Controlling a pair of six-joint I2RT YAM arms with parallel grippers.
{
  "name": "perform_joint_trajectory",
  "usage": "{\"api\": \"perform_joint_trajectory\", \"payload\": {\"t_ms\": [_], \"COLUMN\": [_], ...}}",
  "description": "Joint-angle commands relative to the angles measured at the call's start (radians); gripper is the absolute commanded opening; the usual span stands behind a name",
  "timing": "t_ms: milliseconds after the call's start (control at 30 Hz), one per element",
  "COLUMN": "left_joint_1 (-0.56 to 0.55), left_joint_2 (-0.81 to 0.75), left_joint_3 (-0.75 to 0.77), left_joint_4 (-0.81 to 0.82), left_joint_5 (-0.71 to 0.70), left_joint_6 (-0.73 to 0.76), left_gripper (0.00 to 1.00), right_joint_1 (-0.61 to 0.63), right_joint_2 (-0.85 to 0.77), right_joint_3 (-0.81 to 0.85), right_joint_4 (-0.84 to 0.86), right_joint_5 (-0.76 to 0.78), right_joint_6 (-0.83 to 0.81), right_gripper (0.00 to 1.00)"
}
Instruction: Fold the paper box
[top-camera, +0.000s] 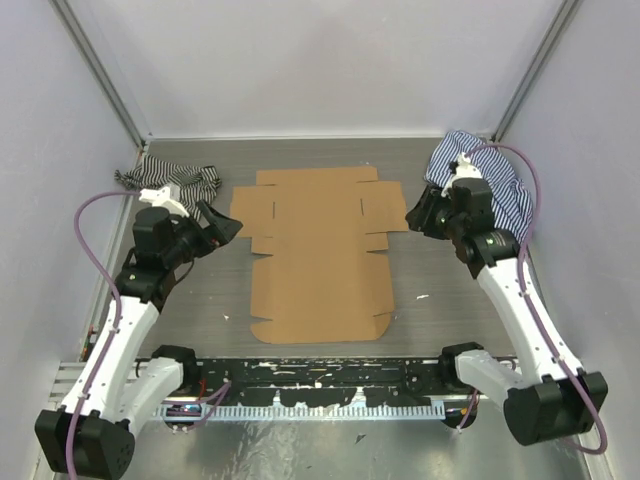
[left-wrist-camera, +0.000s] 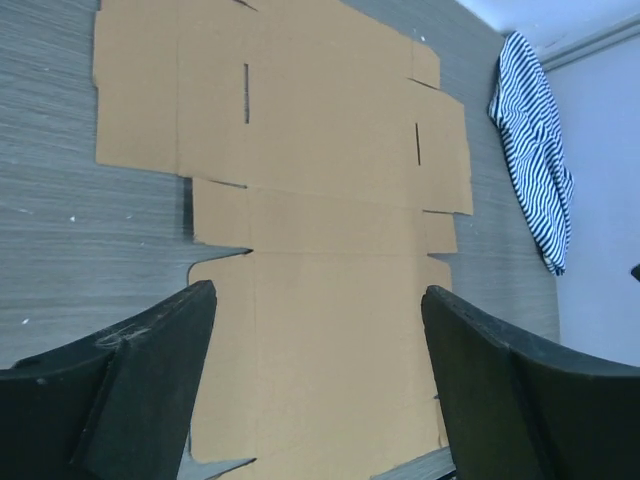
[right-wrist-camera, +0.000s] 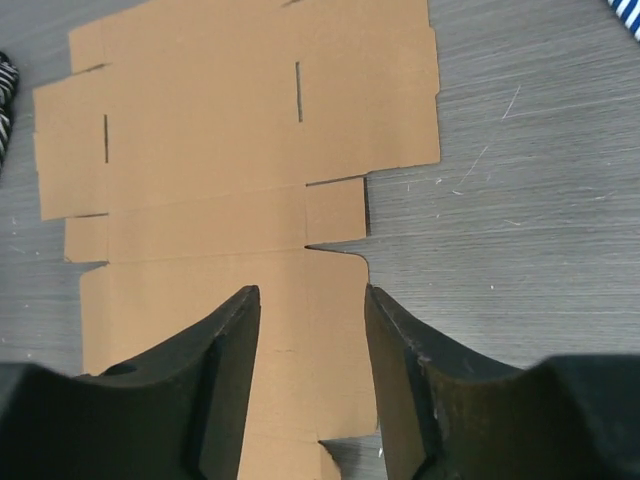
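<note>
The paper box (top-camera: 318, 255) is a flat brown die-cut cardboard sheet with flaps and slits, lying unfolded on the grey table's middle. My left gripper (top-camera: 224, 228) hovers by the sheet's left flap, open and empty. In the left wrist view, the left gripper (left-wrist-camera: 318, 292) has its jaws wide apart above the sheet (left-wrist-camera: 300, 150). My right gripper (top-camera: 417, 214) hovers by the sheet's right flap. In the right wrist view, the right gripper (right-wrist-camera: 310, 292) is open and empty over the sheet's edge (right-wrist-camera: 230, 130).
A striped cloth (top-camera: 172, 181) lies at the back left behind the left arm. Another striped cloth (top-camera: 492, 172) lies at the back right and shows in the left wrist view (left-wrist-camera: 535, 140). White walls enclose the table on three sides.
</note>
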Motion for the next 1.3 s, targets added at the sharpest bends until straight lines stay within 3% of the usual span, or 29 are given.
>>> {"api": "perform_joint_trajectory", "payload": {"t_ms": [0,67,100,133,200,400,733,967,1267], "left_joint_1": [0.004,0.004,0.004,0.005,0.004,0.008,0.01,0.01,0.01], "left_joint_2": [0.071,0.108,0.123,0.137,0.159,0.177,0.251,0.288,0.417], "left_joint_3": [0.054,0.091,0.113,0.133,0.175,0.233,0.22,0.099,0.089], "left_joint_4": [0.075,0.034,0.002,-0.032,-0.101,-0.195,-0.236,-0.134,-0.043], "left_joint_5": [0.075,0.049,0.023,-0.012,-0.086,-0.197,-0.142,-0.091,-0.013], "left_joint_6": [0.014,0.025,0.042,0.056,0.085,0.109,0.094,0.052,0.001], "left_gripper": [0.82,0.75,0.74,0.76,0.83,0.87,0.86,0.85,0.82], "right_joint_1": [0.002,0.002,0.002,0.001,0.002,0.001,0.002,0.002,0.012], "right_joint_2": [0.077,0.108,0.123,0.136,0.165,0.284,0.429,0.512,0.592], "right_joint_3": [0.072,0.1,0.116,0.133,0.164,0.224,0.235,0.145,0.075], "right_joint_4": [0.064,0.065,0.061,0.06,0.054,0.028,0.021,0.077,0.168], "right_joint_5": [-0.032,-0.023,-0.018,-0.014,-0.009,0.043,0.023,-0.034,-0.073], "right_joint_6": [-0.008,-0.01,-0.009,-0.008,-0.003,0.033,0.085,0.091,0.11], "right_gripper": [0.55,0.66,0.79,0.9,0.99,1.0,0.94,0.91,0.91]}}
